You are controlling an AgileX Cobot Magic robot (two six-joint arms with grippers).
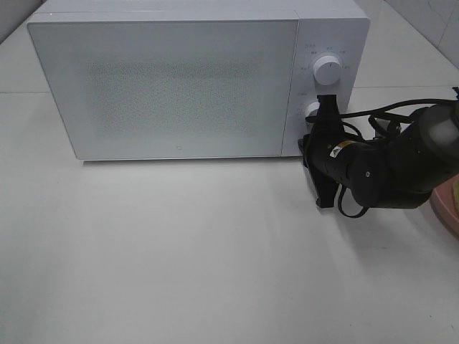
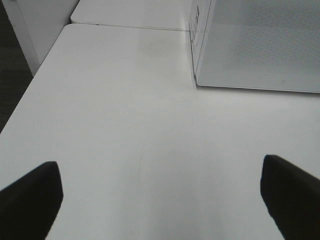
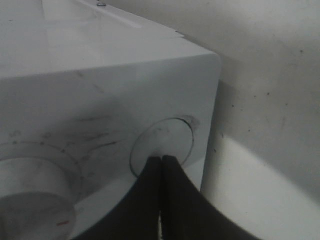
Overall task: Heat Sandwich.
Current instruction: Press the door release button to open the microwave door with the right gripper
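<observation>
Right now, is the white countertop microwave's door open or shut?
Shut: the speckled door lies flush with the control panel of the white microwave, no gap showing. The right gripper, jaws together, is at the round lower button.

The table (image 1: 179,251) is bright with soft light, greyer toward 6 o'clock. The right wrist view is dim, grainy and blurry.

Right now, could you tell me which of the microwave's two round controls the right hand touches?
The lower flat button, touched by the shut right hand; the raised upper dial stands clear.
</observation>
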